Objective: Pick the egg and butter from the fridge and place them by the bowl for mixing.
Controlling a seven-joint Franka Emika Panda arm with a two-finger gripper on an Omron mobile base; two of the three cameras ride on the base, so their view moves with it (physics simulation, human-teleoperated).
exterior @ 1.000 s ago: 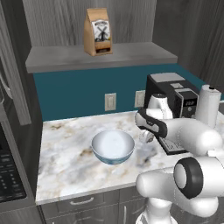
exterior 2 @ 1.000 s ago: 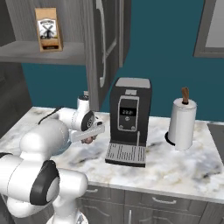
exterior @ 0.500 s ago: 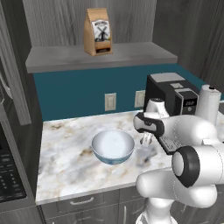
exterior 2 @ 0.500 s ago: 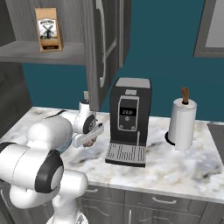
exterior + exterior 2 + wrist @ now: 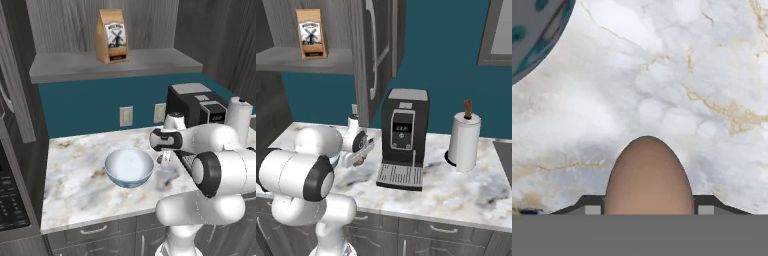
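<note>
The brown egg (image 5: 648, 175) sits between my gripper's (image 5: 648, 207) two dark fingertips (image 5: 591, 204), which are shut on it, just above the marble counter (image 5: 677, 85). The pale blue-white bowl (image 5: 129, 166) stands on the counter; its rim (image 5: 532, 45) shows at the upper left of the hand view. Seen from the left base camera, my gripper (image 5: 165, 158) hangs just right of the bowl, in front of the coffee machine. From the right base camera the gripper (image 5: 359, 159) is low over the counter, left of that machine. The butter and the fridge are out of view.
A black coffee machine (image 5: 403, 137) stands right of the gripper, with a paper towel roll (image 5: 463, 142) beyond it. A brown coffee bag (image 5: 111, 42) sits on the shelf above. Two wall outlets (image 5: 126, 116) are behind the bowl.
The arm has folded in closer to its base, and the gripper has come down slightly beside the bowl with the egg still in it.
</note>
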